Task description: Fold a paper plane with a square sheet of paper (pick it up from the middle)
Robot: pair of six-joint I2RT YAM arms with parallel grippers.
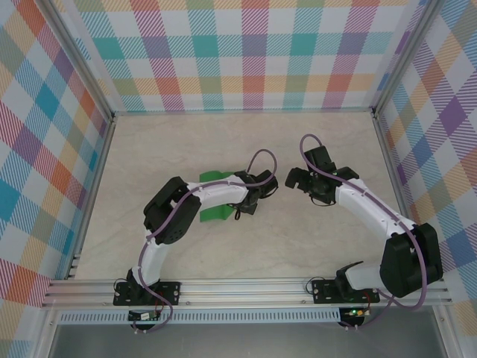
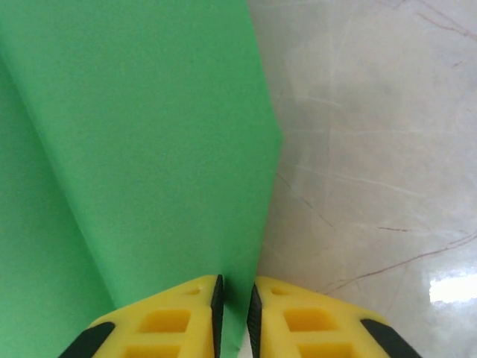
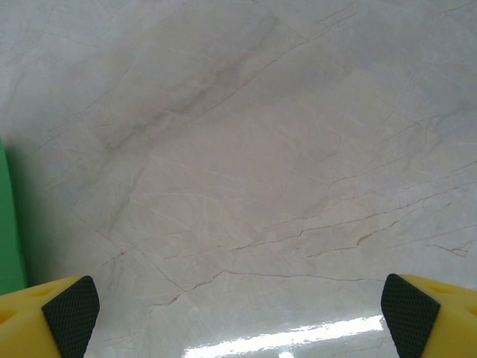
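Left pincer (image 2: 235, 302) is slightly open at the edge of the folded green paper (image 2: 149, 149), crease running away from it; right pincer (image 3: 240, 309) gapes.

Both arms are built of white links set between bulky black joint housings. A purple cable (image 1: 261, 156) runs along the left arm (image 1: 197, 195) and loops free near its wrist; the right arm (image 1: 373, 212) carries the same. Each arm rises from a black base (image 1: 145, 291), and what may be a small green light (image 1: 356, 311) glows at the right one. The left end effector (image 2: 233, 291) and the right end effector (image 3: 238, 298) have yellow, hollow-webbed fingers (image 2: 171, 324) faced with black cross-hatched pads (image 3: 71, 306).
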